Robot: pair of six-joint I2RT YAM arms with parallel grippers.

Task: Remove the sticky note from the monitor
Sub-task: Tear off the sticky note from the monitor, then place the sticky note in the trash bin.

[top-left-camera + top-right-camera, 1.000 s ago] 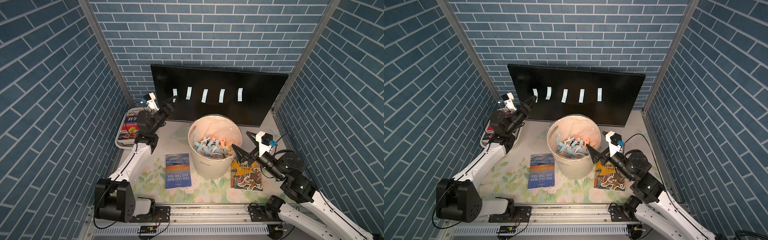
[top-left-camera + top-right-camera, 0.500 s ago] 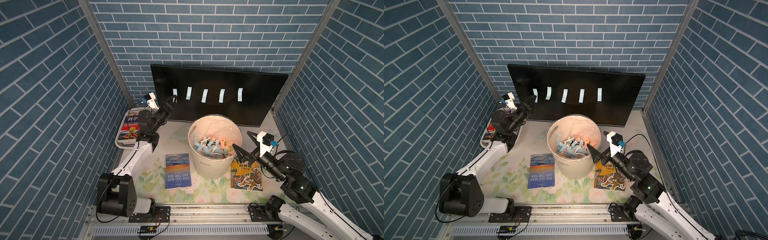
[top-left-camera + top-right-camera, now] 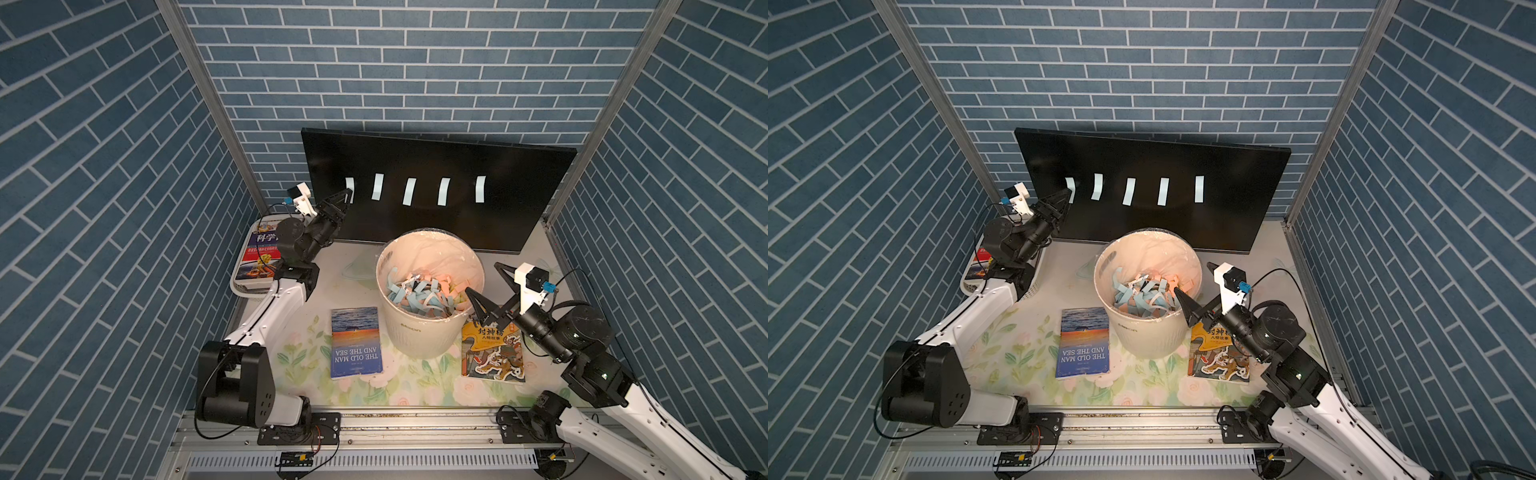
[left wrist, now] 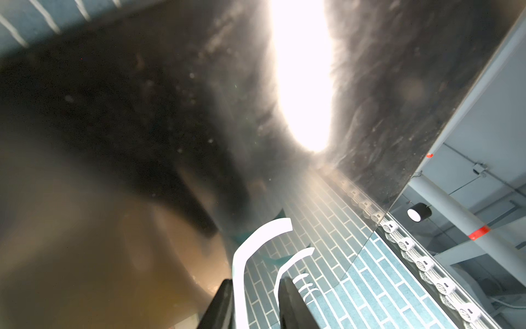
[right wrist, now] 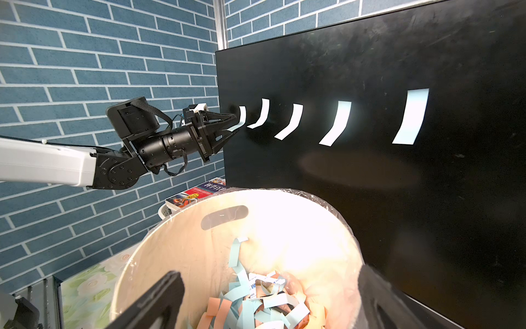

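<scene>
On glossy blk monitor, five curled paper strips.

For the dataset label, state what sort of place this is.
Likely a staged robot test cell: brick-print wall panels, a metal mounting rail, a monitor bearing sticky notes.

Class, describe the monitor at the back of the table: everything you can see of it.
The monitor is a wide, thin panel with a glossy black, smudged screen and slim bezel. It stands on its long edge at the table's back, before the brick wall. Five pale sticky notes run in a row across it, lower ends curling off. The left gripper straddles the leftmost note; the white bin stands in front.
</scene>
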